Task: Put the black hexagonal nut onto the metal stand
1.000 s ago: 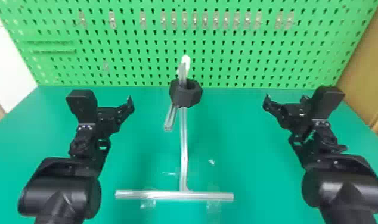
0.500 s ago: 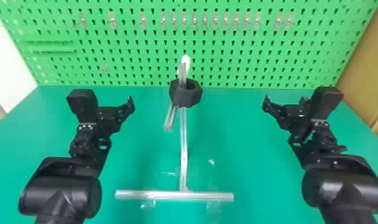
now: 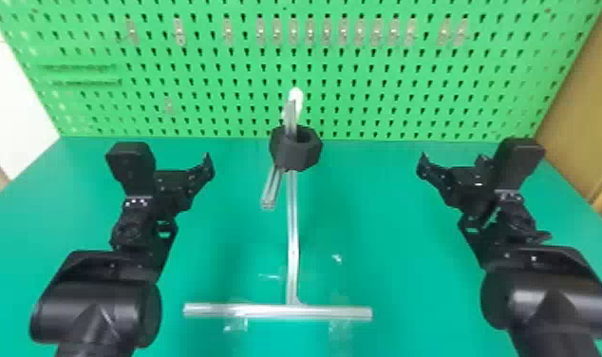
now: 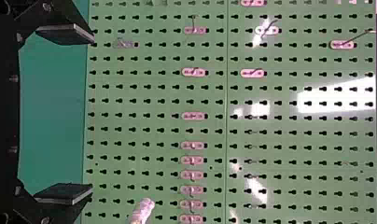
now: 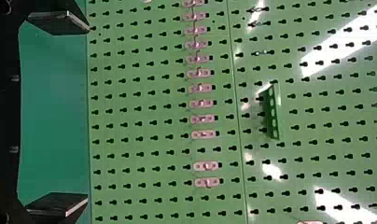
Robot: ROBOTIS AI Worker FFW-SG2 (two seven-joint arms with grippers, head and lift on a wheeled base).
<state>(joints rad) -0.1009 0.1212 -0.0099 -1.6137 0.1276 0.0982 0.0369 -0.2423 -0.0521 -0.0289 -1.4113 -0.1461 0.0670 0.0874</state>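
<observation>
In the head view, the black hexagonal nut (image 3: pixel 290 153) sits high on the metal stand (image 3: pixel 293 237), with the stand's light-tipped upper bar rising out of its opening. My left gripper (image 3: pixel 207 166) is held open to the left of the nut, well apart from it. On the other side, my right gripper (image 3: pixel 423 165) is also open and away from the nut. In the left wrist view, the left gripper (image 4: pixel 92 114) has widely spaced fingers with nothing between them, and the stand's pale tip (image 4: pixel 142 211) shows beyond. The right gripper (image 5: pixel 89 114) is likewise empty in the right wrist view.
Behind the green table (image 3: pixel 385 213) stands a green pegboard (image 3: pixel 362 90) with a row of small clips. The stand's crossbar (image 3: pixel 324 312) lies near the front, and a short bar (image 3: pixel 271 190) slants down-left below the nut.
</observation>
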